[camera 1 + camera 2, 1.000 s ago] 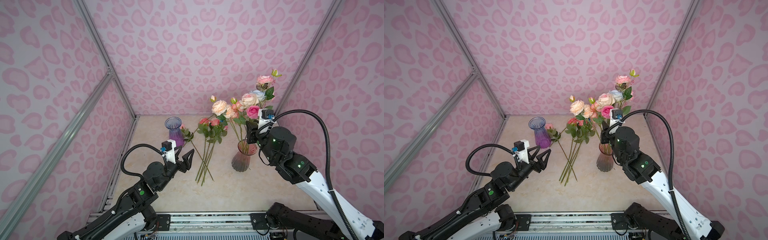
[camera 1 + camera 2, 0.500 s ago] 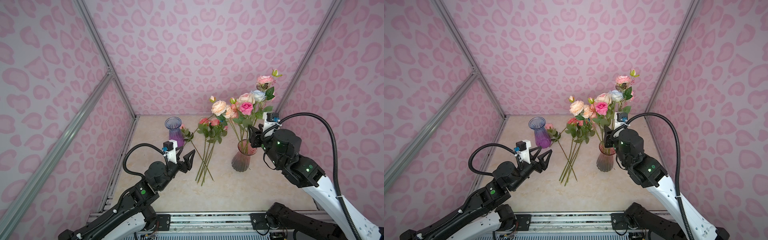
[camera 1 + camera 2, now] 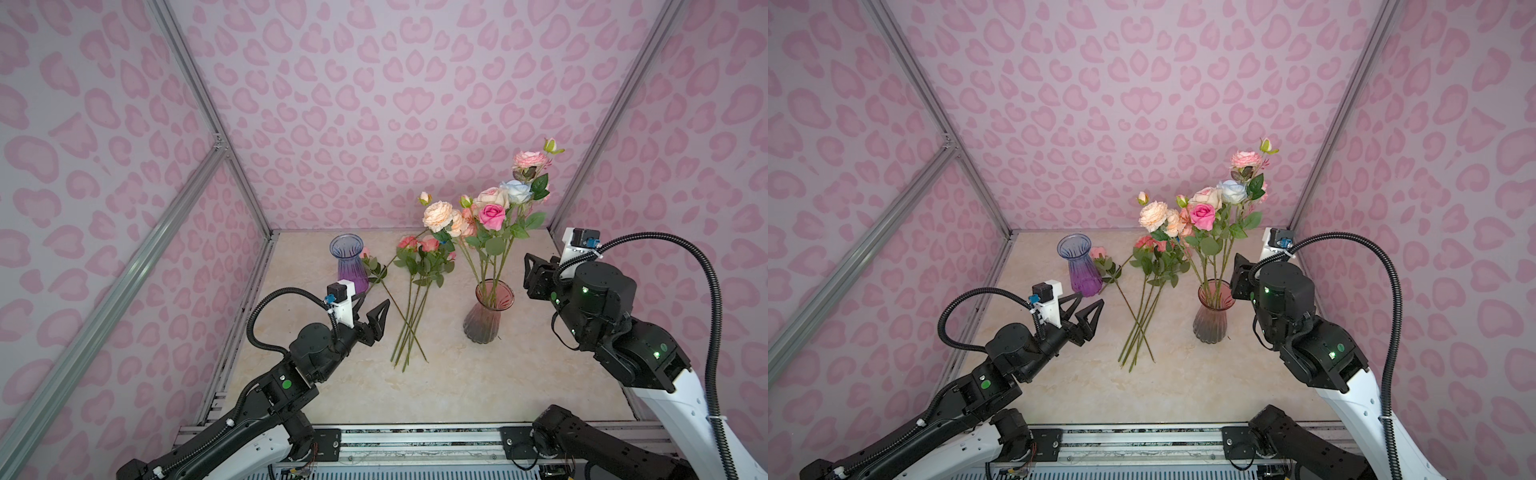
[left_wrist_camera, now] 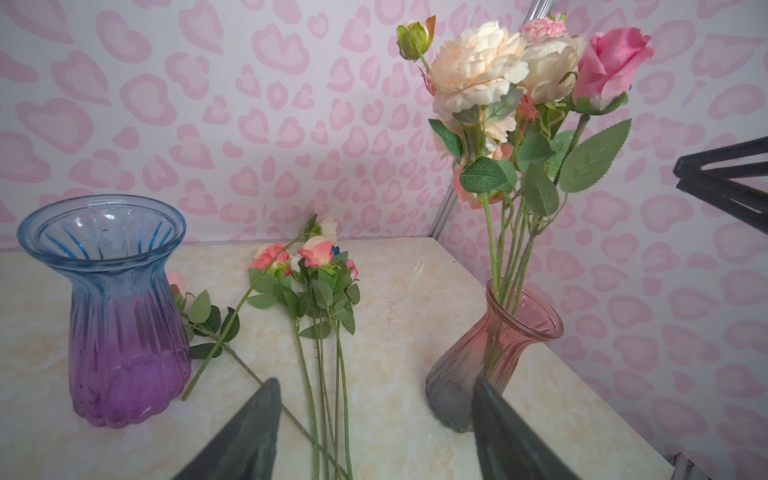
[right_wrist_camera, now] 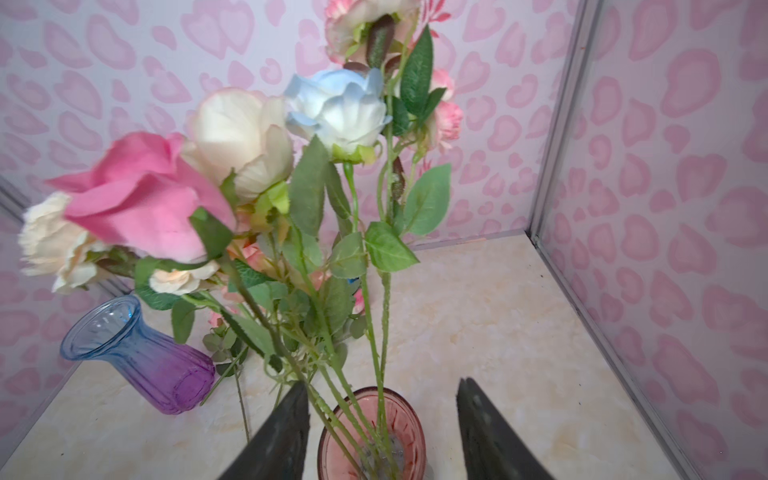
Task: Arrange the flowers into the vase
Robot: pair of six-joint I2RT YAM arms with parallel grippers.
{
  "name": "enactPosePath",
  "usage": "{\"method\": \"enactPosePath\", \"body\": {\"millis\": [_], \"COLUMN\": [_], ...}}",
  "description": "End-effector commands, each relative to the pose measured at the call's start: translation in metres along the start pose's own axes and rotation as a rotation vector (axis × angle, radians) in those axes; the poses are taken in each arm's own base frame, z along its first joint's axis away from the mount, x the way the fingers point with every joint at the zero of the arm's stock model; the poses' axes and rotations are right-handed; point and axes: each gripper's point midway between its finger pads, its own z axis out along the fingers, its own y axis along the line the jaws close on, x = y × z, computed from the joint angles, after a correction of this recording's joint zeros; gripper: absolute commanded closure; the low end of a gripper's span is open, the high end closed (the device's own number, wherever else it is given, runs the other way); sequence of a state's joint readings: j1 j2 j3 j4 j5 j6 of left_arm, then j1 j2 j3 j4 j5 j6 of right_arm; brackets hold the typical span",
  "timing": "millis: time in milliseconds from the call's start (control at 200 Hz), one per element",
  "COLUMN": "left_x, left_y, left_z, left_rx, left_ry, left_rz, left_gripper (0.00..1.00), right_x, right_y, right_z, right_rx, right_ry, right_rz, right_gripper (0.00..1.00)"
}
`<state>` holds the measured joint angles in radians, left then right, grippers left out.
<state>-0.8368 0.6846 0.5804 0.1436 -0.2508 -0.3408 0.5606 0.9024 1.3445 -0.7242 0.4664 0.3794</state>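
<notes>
The right tool (image 5: 383,382) had released the pink rose (image 3: 492,216) into the pink vase (image 3: 488,316) and drawn back open; left tool (image 3: 1089,300) open too, more flowers (image 3: 419,259) lying beside that vase.

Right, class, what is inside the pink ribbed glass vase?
Several green stems stand inside the pink ribbed glass vase, carrying pink, cream, peach and pale blue artificial roses above its rim. Overlapping leaves and tinted glass keep their exact number hidden.
</notes>
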Motion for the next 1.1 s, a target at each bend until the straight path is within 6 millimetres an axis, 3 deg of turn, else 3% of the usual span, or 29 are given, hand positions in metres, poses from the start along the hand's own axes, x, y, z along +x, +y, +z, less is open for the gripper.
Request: {"method": "enactPosePath", "body": {"millis": [0,210,340,555,790,955,1095], "left_x": [0.004,0.023,0.035,0.043,0.044,0.049,0.043], "left_y": [0.003,0.008,0.014,0.02,0.023,0.024,0.028], "left_z": [-0.001,-0.004,-0.005,-0.013,-0.017,-0.017,-0.022], "left_rx": [-0.004,-0.005,-0.019,-0.024,-0.027,-0.03,-0.043], "left_ry": [-0.001,0.033,0.052,0.044,0.035,0.04,0.018], "left_rz": [-0.027,-0.058,-0.052,-0.074,-0.069,-0.075,-0.058], "left_gripper": [0.27,0.27,0.27,0.27,0.27,0.27,0.27], "right_x": [0.029,0.113,0.147,0.154,0.176,0.179,0.178], "right_y": [-0.02,-0.019,-0.013,-0.019,-0.025,-0.026,-0.03], "right_z": [0.004,0.034,0.055,0.065,0.076,0.087,0.096], "right_rx": [0.073,-0.004,-0.081,-0.058,-0.008,0.006,0.04], "right_ry": [0.147,0.556,0.691,0.707,0.77,0.787,0.787], "right_rz": [0.05,0.254,0.37,0.38,0.38,0.375,0.371], "right_gripper": [0.44,0.43,0.43,0.43,0.54,0.66,0.69]}}
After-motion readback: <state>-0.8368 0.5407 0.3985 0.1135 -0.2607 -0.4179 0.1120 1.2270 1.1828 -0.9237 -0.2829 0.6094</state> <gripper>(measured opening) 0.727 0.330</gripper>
